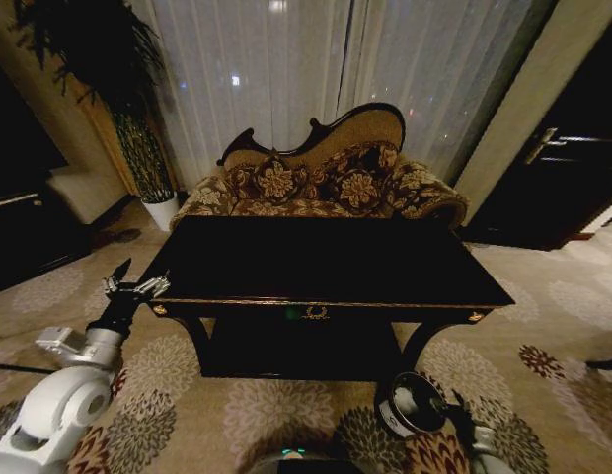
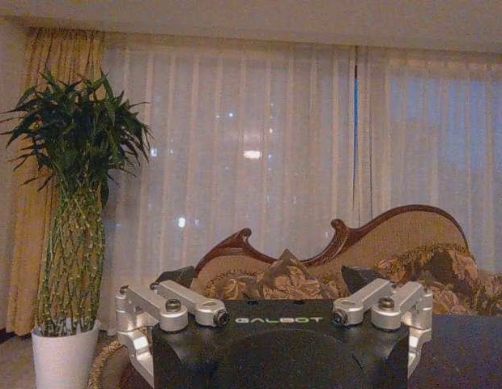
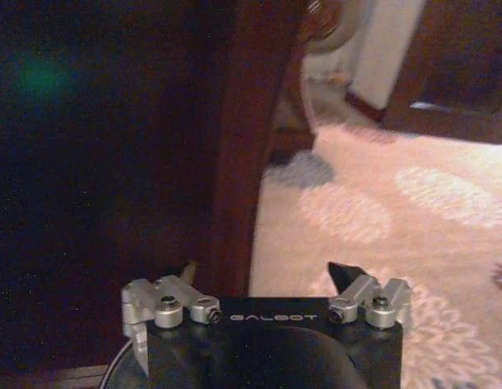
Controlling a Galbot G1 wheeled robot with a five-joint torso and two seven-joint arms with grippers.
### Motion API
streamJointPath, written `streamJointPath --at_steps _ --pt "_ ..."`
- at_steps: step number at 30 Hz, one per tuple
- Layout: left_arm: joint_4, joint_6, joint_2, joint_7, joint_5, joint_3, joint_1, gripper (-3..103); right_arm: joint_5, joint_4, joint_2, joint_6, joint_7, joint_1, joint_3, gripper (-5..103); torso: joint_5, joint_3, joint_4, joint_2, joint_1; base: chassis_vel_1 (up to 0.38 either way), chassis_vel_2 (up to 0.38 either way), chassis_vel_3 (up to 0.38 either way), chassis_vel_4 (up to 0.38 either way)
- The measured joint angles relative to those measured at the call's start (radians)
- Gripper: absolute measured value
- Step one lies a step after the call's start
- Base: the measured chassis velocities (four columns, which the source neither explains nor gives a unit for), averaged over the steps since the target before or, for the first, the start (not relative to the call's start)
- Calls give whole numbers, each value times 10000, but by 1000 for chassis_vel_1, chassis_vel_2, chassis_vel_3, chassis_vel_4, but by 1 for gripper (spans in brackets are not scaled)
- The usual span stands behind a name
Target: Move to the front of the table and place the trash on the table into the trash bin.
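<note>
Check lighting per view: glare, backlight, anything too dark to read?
Head view: dim room; the table top is a near-black slab, too dark to read what lies on it; light spots glare through the curtain. Left wrist view: curtain backlit, plant partly silhouetted. Right wrist view: table side in deep shadow, carpet well lit.

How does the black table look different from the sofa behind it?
The table is plain, near-black and glossy with a flat top; the sofa is covered in flowers and has a curvy back. The table stands in front, the sofa behind by the curtains. Both have curved dark wood.
</note>
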Motion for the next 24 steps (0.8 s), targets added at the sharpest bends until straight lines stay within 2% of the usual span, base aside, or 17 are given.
streamJointPath --at_steps 2,3,4,6,9,11,13,14,22,24 --pt "0 0 0 1 0 0 0 100 125 338 65 9 -202 -333 350 95 -1 -1 2 0 0 0 0 0 0" --pt "0 0 0 -2 0 0 0 100 161 459 96 30 -323 -474 487 98 -2 0 3 0 0 0 0 0 0" --pt "0 0 0 0 0 0 0 100 193 1001 334 321 -1004 -1274 1225 100 2 -1 2 2 0 0 0 0 0" --pt "0 0 0 -2 0 -1 0 100 194 1172 437 457 -1219 -1526 1433 100 1 0 1 1 0 0 0 0 0" --pt "0 0 0 1 0 0 0 100 274 2306 1146 1265 -2489 -2891 2440 100 3 -1 -6 2 -3 0 0 0 0" --pt "0 0 0 0 0 0 0 100 357 2486 1230 1341 -2660 -3027 2559 100 3 -2 -6 2 -3 0 0 0 0" --pt "0 0 0 0 0 0 0 100 924 3310 1592 1564 -3671 -3550 3168 100 3 -1 -1 2 -3 0 0 0 0" --pt "0 0 0 1 0 0 0 100 1088 3596 1696 1604 -3866 -3692 3406 100 2 -1 0 2 -3 0 0 0 0" --pt "0 0 0 0 0 0 0 100 2108 5586 1824 1355 -3630 -4398 4514 100 3 0 0 2 -2 0 0 0 0" --pt "0 0 0 0 0 0 0 100 2580 6627 1824 1090 -3212 -4632 4993 100 2 0 1 2 -3 0 0 0 0"
